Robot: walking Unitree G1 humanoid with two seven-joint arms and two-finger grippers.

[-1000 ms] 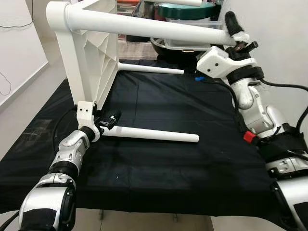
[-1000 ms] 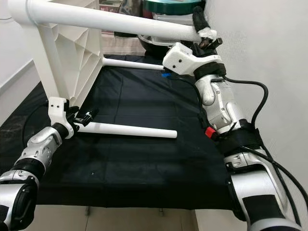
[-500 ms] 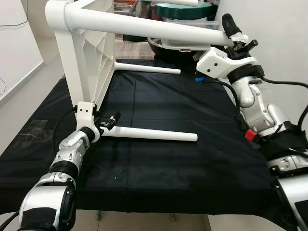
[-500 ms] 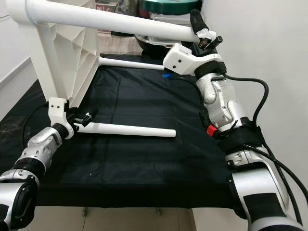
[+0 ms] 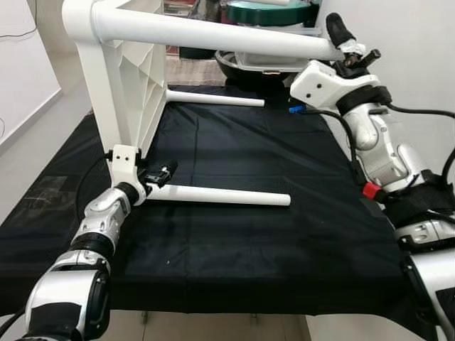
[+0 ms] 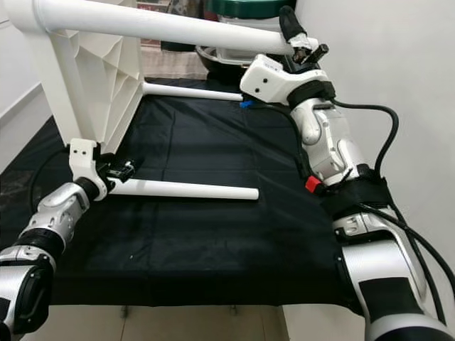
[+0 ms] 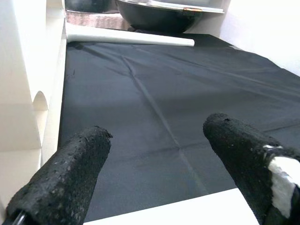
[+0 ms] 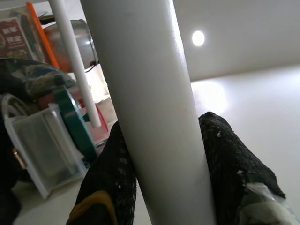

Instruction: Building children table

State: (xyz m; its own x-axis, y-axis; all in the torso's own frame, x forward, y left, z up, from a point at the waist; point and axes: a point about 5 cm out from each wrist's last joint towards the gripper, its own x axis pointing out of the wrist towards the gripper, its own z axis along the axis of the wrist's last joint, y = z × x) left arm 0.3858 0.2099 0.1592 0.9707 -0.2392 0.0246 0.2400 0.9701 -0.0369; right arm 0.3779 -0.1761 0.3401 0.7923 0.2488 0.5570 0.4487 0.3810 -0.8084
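Two right gripper [image 8: 164,187] fingers [image 8: 234,178] clamp the upper table leg [image 5: 213,32]; left gripper [image 7: 154,159] fingers gape above the lower leg [image 5: 220,195].

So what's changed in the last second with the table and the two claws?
Little has changed. The right claw has stayed clamped on the end of the upper table leg. The left claw stays open at the base of the lower leg. The tabletop still stands on edge on the black cloth.
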